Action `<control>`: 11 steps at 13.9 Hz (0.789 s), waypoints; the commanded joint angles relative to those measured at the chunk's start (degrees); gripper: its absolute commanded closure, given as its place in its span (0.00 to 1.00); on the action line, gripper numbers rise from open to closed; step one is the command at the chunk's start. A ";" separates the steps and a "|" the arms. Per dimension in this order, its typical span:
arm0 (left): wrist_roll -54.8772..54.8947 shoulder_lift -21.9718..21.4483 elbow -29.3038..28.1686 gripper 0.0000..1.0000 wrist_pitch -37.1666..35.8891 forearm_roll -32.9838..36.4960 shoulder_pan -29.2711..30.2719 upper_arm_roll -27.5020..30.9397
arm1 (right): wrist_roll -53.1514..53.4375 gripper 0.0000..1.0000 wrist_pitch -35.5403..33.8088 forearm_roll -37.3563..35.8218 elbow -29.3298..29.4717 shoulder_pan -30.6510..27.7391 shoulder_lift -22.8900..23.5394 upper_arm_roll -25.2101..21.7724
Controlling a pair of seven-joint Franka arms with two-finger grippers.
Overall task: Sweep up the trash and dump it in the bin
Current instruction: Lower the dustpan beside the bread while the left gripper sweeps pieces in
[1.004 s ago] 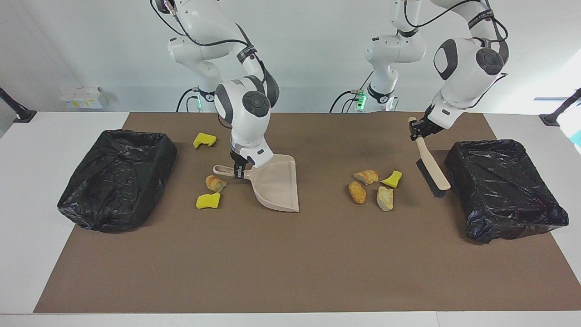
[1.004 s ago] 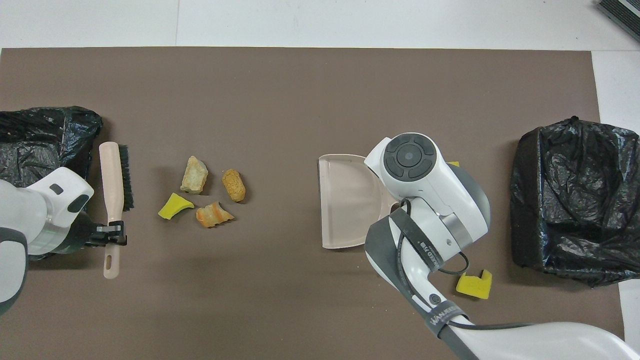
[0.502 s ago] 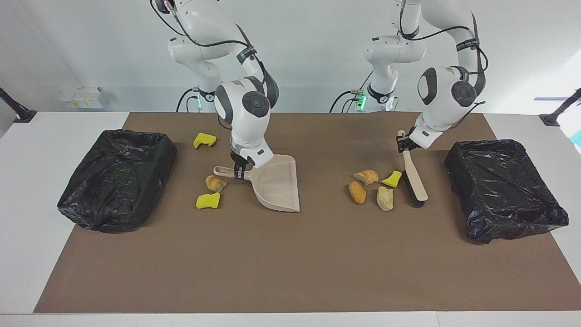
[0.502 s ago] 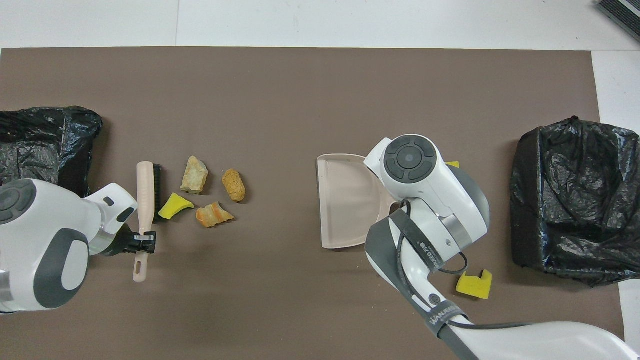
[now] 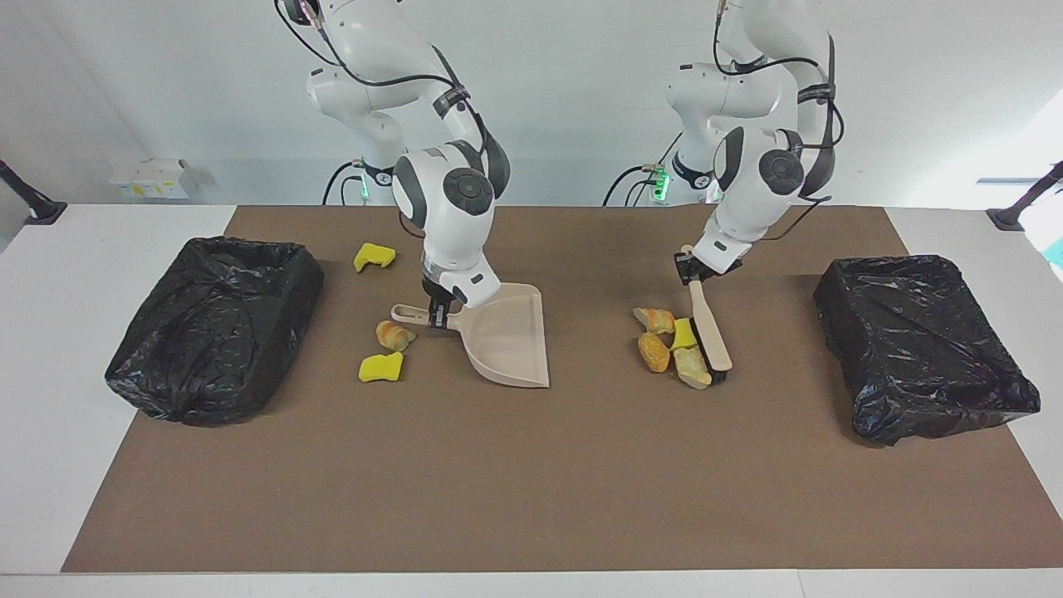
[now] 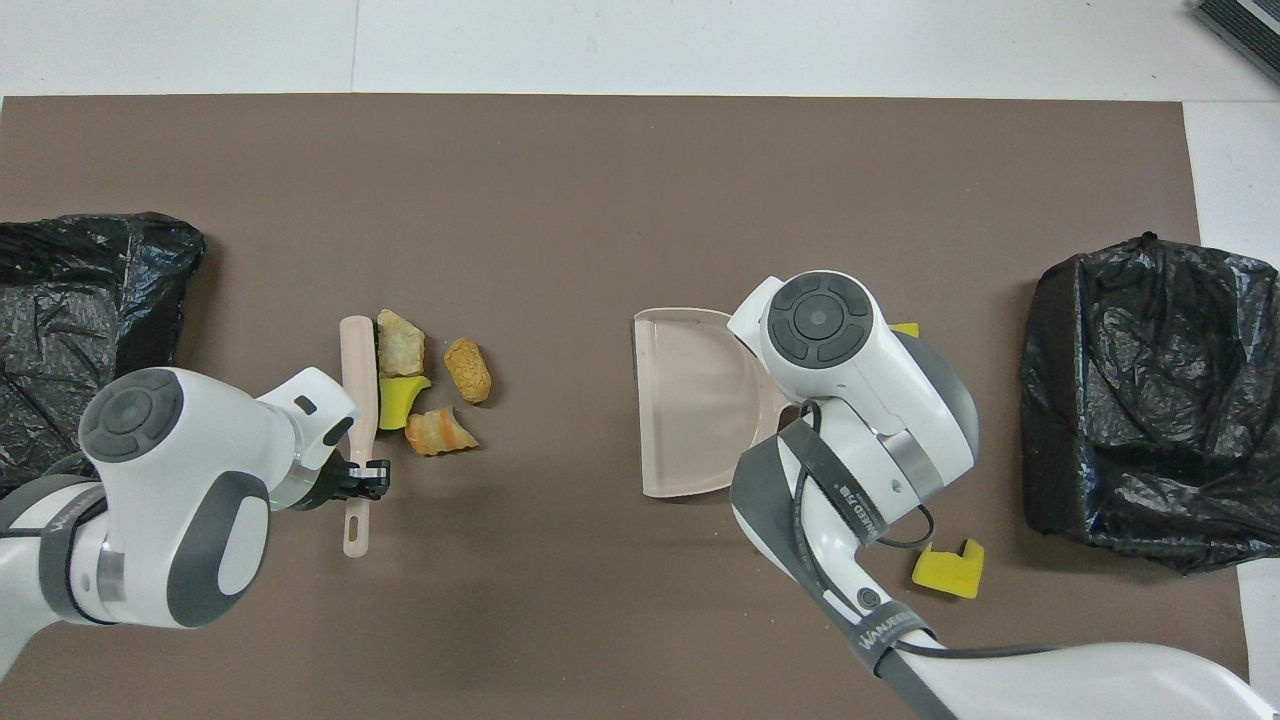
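Brown mat (image 5: 531, 482), brush (image 5: 710, 332) touching trash (image 5: 668, 345)

White room, white bench under a brown mat

A plain white wall (image 5: 581, 100) runs along the robots' edge of the bench (image 5: 50, 399), whose brown mat (image 5: 531, 473) leaves white margins at both ends. A small white box (image 5: 154, 178) sits against the wall near one corner. Bright daylight spills in at the left arm's end.
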 commanded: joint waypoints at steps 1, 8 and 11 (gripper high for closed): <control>-4.28 2.70 -0.11 1.00 3.38 -2.68 -5.35 0.76 | 2.23 1.00 2.22 -1.10 -0.90 0.86 0.41 0.25; -10.98 4.30 3.84 1.00 6.73 -9.36 -16.70 0.59 | 3.99 1.00 3.72 -1.01 -0.55 1.65 1.29 0.25; -10.80 4.39 5.24 1.00 6.82 -10.16 -21.18 0.59 | 3.99 1.00 3.89 -1.01 -0.72 1.56 1.38 0.25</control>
